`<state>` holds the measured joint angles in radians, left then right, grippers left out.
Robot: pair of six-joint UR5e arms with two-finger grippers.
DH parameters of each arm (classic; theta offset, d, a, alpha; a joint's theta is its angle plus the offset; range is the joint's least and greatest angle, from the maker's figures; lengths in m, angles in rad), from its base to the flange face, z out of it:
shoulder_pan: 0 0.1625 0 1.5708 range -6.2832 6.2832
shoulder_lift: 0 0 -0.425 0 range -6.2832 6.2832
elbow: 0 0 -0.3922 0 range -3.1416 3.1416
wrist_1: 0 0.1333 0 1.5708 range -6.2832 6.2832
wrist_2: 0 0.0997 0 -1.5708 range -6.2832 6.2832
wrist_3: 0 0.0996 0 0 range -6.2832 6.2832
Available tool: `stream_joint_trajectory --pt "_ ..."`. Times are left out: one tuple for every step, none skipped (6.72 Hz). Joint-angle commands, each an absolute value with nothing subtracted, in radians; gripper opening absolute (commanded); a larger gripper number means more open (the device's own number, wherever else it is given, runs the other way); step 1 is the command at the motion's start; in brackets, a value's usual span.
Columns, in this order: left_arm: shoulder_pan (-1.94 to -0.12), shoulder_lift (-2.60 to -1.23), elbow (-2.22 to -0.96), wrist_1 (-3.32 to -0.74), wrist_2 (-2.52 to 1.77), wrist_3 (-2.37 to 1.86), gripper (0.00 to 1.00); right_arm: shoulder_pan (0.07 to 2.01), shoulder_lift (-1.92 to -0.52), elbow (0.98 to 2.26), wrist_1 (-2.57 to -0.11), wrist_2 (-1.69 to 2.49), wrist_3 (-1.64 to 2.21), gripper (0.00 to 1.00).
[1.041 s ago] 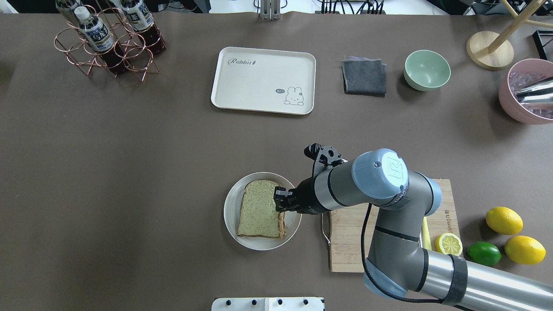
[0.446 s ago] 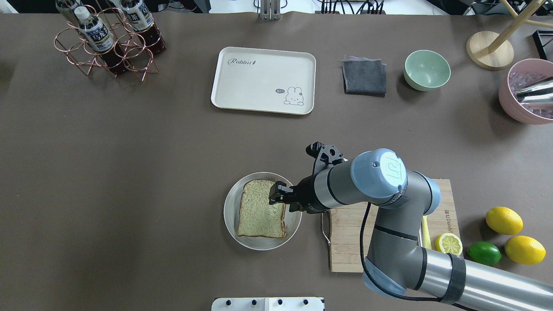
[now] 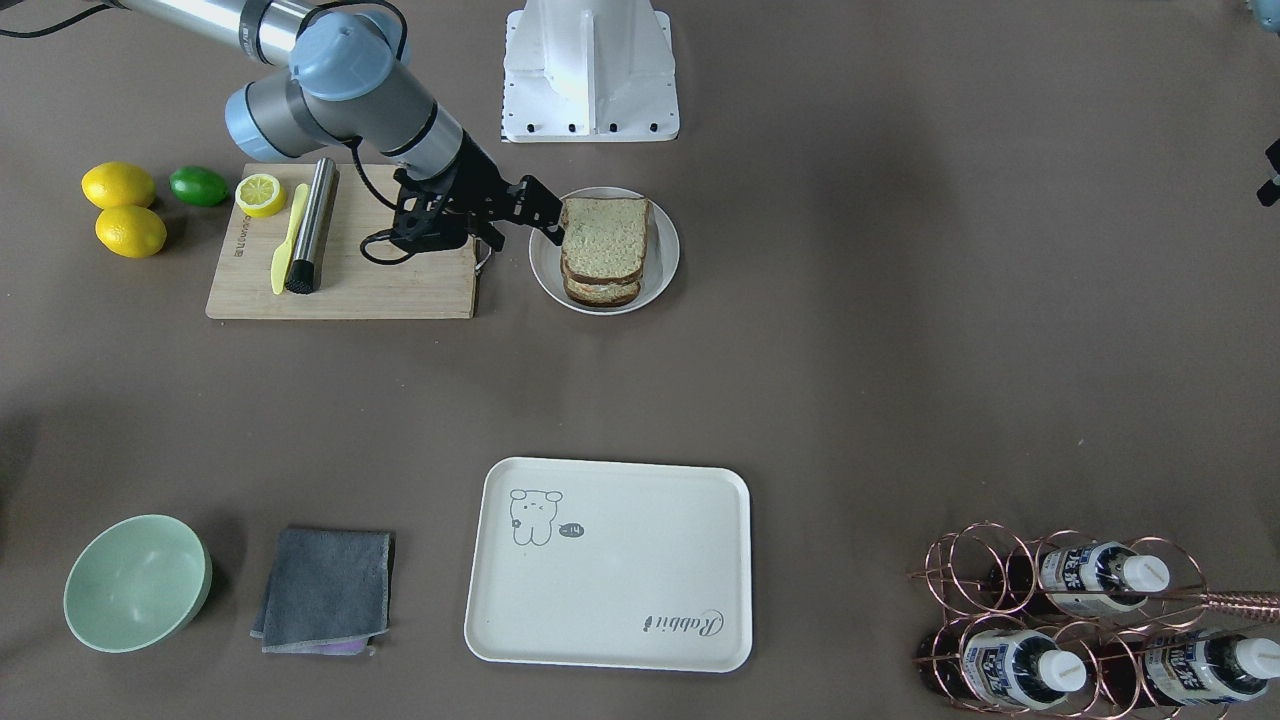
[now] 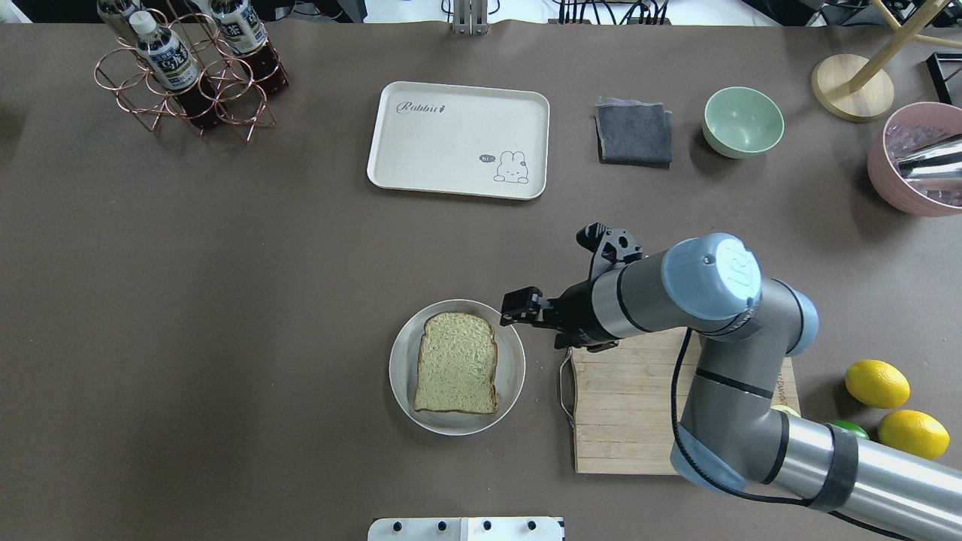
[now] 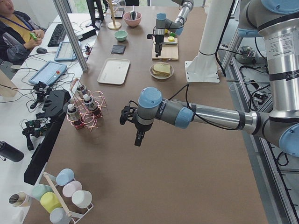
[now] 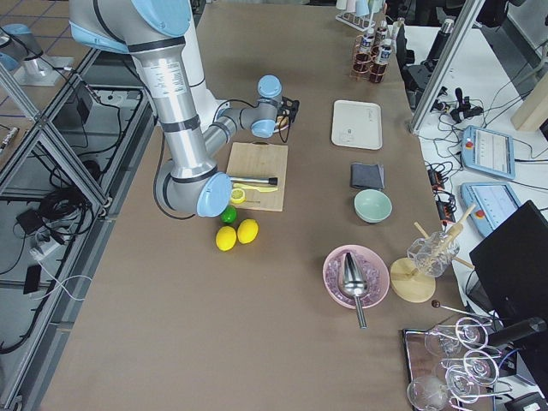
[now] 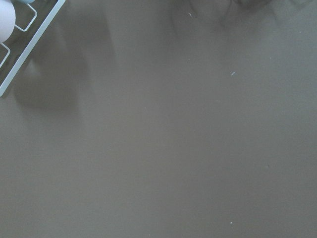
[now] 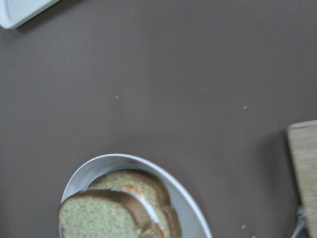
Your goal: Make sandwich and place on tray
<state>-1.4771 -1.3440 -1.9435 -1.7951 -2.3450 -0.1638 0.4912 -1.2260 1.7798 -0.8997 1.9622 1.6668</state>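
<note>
The sandwich [image 4: 455, 364], two bread slices with egg between, lies on a round white plate [image 4: 511, 368] near the front middle of the table. It also shows in the front-facing view [image 3: 603, 240] and the right wrist view [image 8: 119, 208]. My right gripper [image 4: 520, 304] is open and empty, just off the plate's far right rim, clear of the bread. The cream tray [image 4: 458, 139] sits empty at the far middle. My left gripper [image 5: 125, 114] hovers over bare table far to the left; I cannot tell whether it is open.
A wooden cutting board [image 4: 616, 406] lies right of the plate, with a steel cylinder [image 3: 312, 225] and a yellow knife on it. Lemons [image 4: 877, 383] sit at the right. A grey cloth [image 4: 633, 134], green bowl [image 4: 742, 122] and bottle rack [image 4: 188, 75] line the far side.
My right gripper has let go of the sandwich's right edge and drawn back to the right and away, off the plate. The top slice now lies flat.
</note>
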Motion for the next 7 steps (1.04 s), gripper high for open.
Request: stream_joint_trajectory --pt "-1.46 -1.341 -1.97 -1.795 -2.361 -0.233 0.98 0.596 -1.352 1.839 -0.9 2.044 1.602 1.0" --pt "-1.456 -1.336 -1.971 -1.795 -2.384 -0.233 0.98 0.644 -1.452 1.886 -0.9 2.072 1.523 1.0" --pt "-1.45 -1.335 -1.971 -1.795 -2.394 -0.235 0.98 0.708 -1.557 1.92 -0.899 2.123 1.403 1.0" --pt "-1.444 -1.336 -1.971 -1.795 -2.395 -0.235 0.98 0.791 -1.627 1.924 -0.899 2.191 1.299 1.0" --pt "-1.443 -1.336 -1.973 -1.795 -2.398 -0.235 0.98 0.848 -1.675 1.91 -0.9 2.215 1.191 1.0" --pt "-1.422 -1.339 -1.971 -1.795 -2.404 -0.274 0.98 0.944 -1.75 1.904 -0.9 2.283 1.051 1.0" --pt "-1.366 -1.342 -2.008 -1.798 -2.407 -0.395 0.98 1.063 -1.854 1.893 -0.9 2.348 0.862 1.0"
